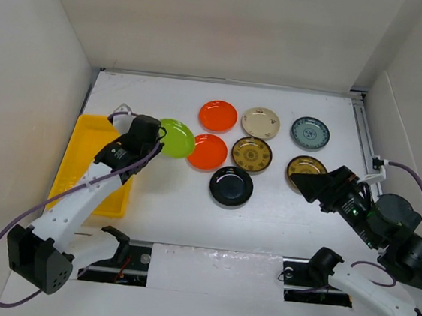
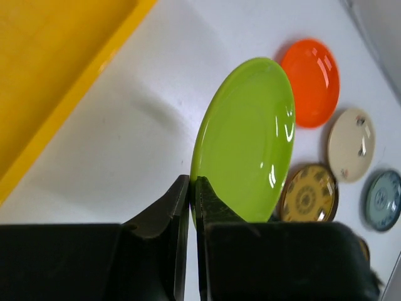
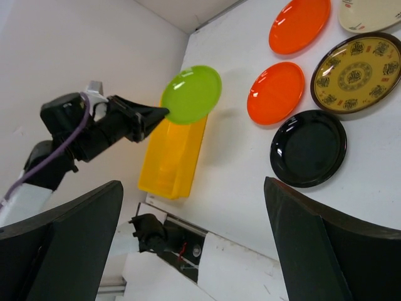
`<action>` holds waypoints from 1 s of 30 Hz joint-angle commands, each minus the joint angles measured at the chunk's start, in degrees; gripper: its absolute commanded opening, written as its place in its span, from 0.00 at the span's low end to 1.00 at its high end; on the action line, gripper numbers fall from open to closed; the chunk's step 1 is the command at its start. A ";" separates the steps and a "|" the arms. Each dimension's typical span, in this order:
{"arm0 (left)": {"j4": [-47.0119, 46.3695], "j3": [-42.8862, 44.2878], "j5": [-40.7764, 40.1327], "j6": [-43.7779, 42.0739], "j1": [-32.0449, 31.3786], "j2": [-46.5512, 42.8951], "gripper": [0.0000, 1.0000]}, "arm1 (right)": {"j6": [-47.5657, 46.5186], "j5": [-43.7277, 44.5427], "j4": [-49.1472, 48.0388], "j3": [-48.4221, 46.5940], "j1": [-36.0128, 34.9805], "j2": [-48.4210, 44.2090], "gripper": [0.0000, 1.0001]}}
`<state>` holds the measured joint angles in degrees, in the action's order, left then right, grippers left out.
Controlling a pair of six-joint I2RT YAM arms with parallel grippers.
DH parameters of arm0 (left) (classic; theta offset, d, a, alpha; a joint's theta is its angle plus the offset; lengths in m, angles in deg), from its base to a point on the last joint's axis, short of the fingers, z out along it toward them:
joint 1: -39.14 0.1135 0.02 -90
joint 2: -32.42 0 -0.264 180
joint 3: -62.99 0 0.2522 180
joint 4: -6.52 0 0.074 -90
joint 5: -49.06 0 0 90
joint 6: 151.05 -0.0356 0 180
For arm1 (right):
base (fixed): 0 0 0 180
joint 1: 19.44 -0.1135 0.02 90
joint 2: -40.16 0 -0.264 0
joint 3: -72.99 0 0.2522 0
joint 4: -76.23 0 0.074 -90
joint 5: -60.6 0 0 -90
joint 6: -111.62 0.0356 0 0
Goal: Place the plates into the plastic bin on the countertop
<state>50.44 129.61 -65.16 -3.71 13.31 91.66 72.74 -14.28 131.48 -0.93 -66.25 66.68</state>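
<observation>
My left gripper [image 1: 155, 138] [image 2: 193, 188] is shut on the rim of the lime green plate [image 1: 176, 138] [image 2: 247, 138] [image 3: 191, 94]. The plate hangs tilted above the countertop [image 1: 166, 221], just right of the yellow plastic bin [image 1: 82, 167] [image 2: 50, 69] [image 3: 172, 157]. On the countertop lie two orange plates [image 1: 218, 116] [image 1: 208, 152], a cream one [image 1: 260, 122], a teal-grey one [image 1: 309, 133], a brown-gold one [image 1: 251, 154] and a black one [image 1: 230, 186]. My right gripper [image 1: 306, 185] [image 3: 193, 188] is open and empty, partly covering a second brown-gold plate [image 1: 306, 165].
White walls close in the countertop at the left, back and right. A metal rail [image 1: 365, 133] runs along the right edge. The arm bases and a dark slot [image 1: 207, 267] sit at the near edge.
</observation>
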 commanded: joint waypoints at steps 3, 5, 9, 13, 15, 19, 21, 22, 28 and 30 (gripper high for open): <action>2.10 9.62 -1.46 -3.19 11.03 5.35 0.00 | -1.54 -1.05 -4.14 -2.24 -0.04 2.12 1.00; -0.52 9.63 3.98 -5.83 20.58 6.94 0.00 | -2.06 -1.05 -4.14 -2.24 -0.04 2.83 1.00; -4.13 7.53 8.21 -8.82 31.60 6.94 0.00 | -2.60 -1.57 -4.76 -3.38 -0.04 4.58 1.00; -6.77 5.34 10.17 -11.46 39.78 8.16 0.00 | -3.12 -2.28 -5.89 -3.38 -0.04 5.12 1.00; -8.61 4.19 10.86 -12.16 41.55 10.27 0.00 | -3.12 -3.07 -6.51 -2.86 -0.04 5.64 1.00; -10.02 3.48 13.76 -12.69 42.08 14.31 0.00 | -3.12 -4.39 -7.57 -2.33 -0.04 6.35 1.00; -10.02 3.48 13.77 -12.08 42.08 16.24 0.00 | -3.12 -4.92 -7.57 -2.33 -0.04 6.35 1.00; -9.50 3.48 13.25 -12.08 42.08 16.86 0.00 | -3.12 -4.92 -7.57 -2.33 -0.04 6.35 1.00; -10.02 4.71 13.95 -11.55 42.08 19.68 0.14 | -3.12 -5.45 -8.10 -1.27 -0.04 5.82 1.00; -10.02 4.71 13.42 -11.55 42.08 19.16 0.44 | -3.12 -6.06 -8.10 -1.27 -0.04 5.82 1.00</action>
<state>42.33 133.31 -51.61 -15.32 55.28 111.49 70.44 -19.16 126.72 -1.89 -66.25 72.80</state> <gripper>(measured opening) 0.378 0.999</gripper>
